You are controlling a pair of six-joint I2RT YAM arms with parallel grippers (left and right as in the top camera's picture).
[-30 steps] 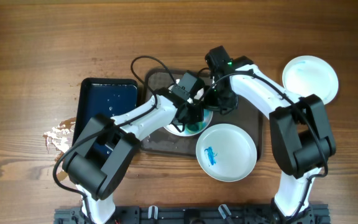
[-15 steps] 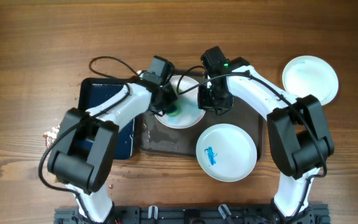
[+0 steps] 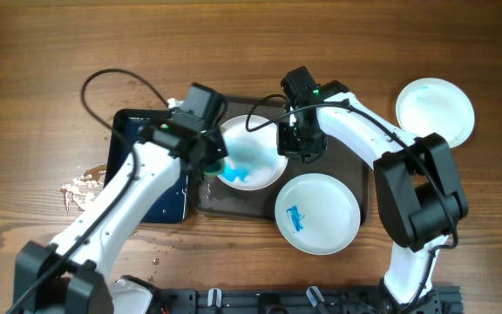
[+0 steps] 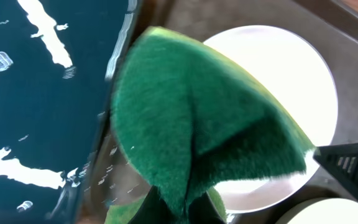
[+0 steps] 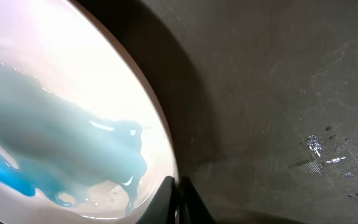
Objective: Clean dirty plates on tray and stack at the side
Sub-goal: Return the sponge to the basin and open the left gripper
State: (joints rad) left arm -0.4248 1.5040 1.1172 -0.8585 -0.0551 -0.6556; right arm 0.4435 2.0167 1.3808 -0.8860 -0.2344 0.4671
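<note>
Overhead view of a wooden table (image 3: 42,70) and two robot arms. Left pincer (image 3: 209,160) clamped on a folded green sponge (image 4: 191,124), poised at the left edge of a smeared plate (image 3: 249,161); impossible to tell whether sponge and plate touch. Immediately left of that pincer, a dark blue basin (image 3: 142,131) flecked with water.

Right pincer (image 3: 296,146) pressed together on the right rim of the same smeared plate, white with pale blue streaks. Beneath both pincers, a dark brown tray (image 3: 356,174), wet in patches.

Just beside the right pincer, toward the robot's base, a second dirty plate (image 3: 317,214) with one small blue mark, overhanging the tray's near edge. Well to the right of the right pincer, off the tray, a white plate (image 3: 435,109) on bare wood. Well to the left of the left pincer, beyond the basin, a pale spill (image 3: 81,187) on the wood.
</note>
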